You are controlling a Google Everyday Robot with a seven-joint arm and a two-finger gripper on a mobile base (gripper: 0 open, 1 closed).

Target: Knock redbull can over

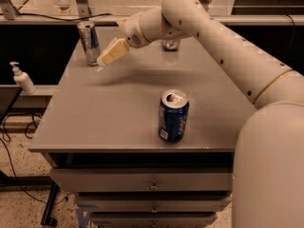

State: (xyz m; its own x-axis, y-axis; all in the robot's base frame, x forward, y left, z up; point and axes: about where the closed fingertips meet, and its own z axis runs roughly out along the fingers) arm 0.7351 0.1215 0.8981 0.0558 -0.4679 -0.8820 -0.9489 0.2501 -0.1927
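Observation:
The redbull can (89, 42), slim, silver and blue with a silver top, stands upright at the far left corner of the grey table (118, 113). My gripper (105, 58) hangs just right of the can at about mid-height, a small gap away. Its cream fingers (114, 51) are wide open, point down-left at the can, and hold nothing. The white arm reaches in from the right.
A wider dark blue soda can (173, 116) stands upright near the table's front middle. A short silver can (171, 44) stands at the back, partly hidden behind the arm. A white pump bottle (21, 78) stands off the table to the left. Drawers are below the tabletop.

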